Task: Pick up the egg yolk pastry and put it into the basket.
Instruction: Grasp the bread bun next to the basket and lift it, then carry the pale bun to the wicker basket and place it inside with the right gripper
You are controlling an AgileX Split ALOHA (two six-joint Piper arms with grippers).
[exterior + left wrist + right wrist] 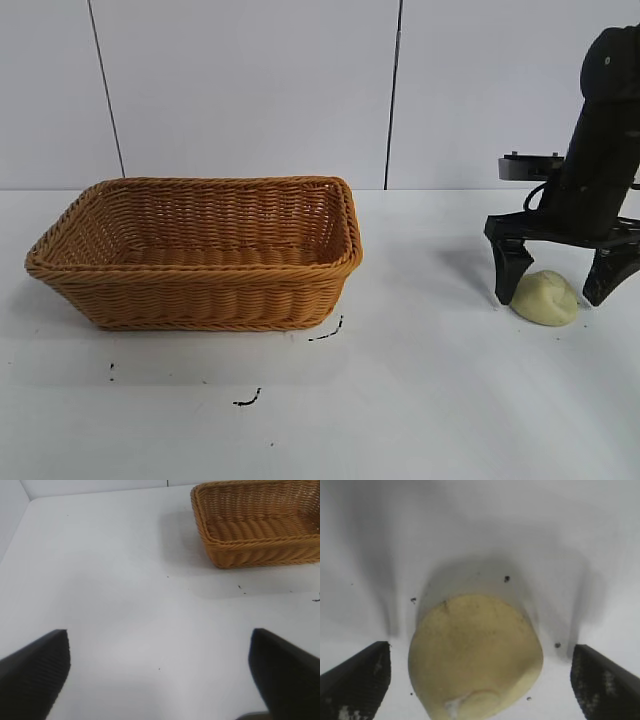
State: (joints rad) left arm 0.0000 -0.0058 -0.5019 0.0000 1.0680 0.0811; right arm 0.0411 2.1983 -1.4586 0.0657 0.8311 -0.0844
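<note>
The egg yolk pastry [545, 298] is a small pale yellow dome on the white table at the right. It fills the middle of the right wrist view [475, 655]. My right gripper [556, 285] is open and lowered around it, one finger on each side with a gap to the pastry. The orange-brown wicker basket [200, 295] stands at the left of the table, empty; its corner shows in the left wrist view [260, 555]. My left gripper [160, 675] is open and empty above bare table, away from the basket; it is out of the exterior view.
Small black marks [247, 400] lie on the table in front of the basket. A white panelled wall [250, 90] closes the back.
</note>
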